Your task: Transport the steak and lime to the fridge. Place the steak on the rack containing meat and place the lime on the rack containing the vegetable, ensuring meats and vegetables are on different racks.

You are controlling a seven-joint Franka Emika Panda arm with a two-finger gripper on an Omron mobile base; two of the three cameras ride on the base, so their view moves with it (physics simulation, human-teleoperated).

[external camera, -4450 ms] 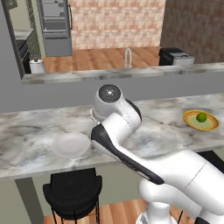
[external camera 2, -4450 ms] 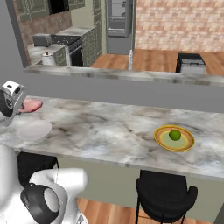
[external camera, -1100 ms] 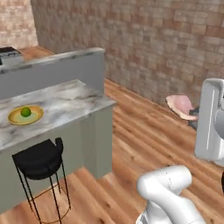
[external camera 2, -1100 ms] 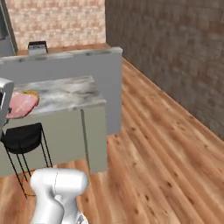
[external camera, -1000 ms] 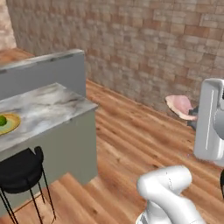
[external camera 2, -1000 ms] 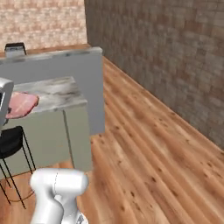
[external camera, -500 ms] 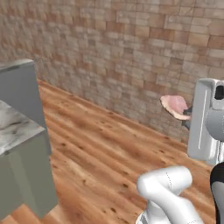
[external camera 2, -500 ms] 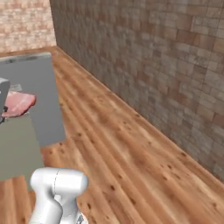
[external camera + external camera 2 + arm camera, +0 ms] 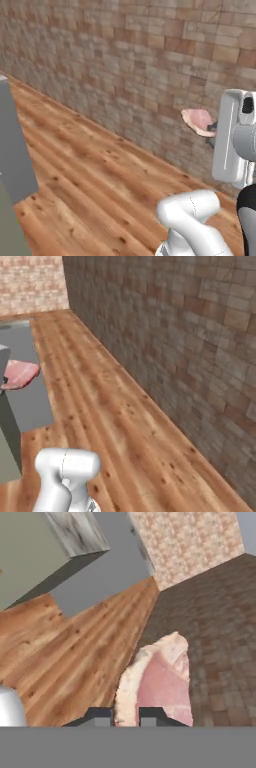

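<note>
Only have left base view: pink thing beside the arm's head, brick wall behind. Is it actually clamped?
Observer: Yes. In the hand view the steak sits edge-on between the two fingertips, gripper shut on it.
Operator: Anything under it?
Observer: Hand view looks past it to wooden floor meeting the brick wall.
Operator: Counter close?
Observer: Right base view has a grey counter end just below the steak.

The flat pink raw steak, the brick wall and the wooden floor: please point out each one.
Flat pink raw steak (image 9: pixel 167 684), hand view, its pink middle.
Brick wall (image 9: pixel 200 331), right base view, middle of its face.
Wooden floor (image 9: pixel 85 170), left base view, bare planks.
</note>
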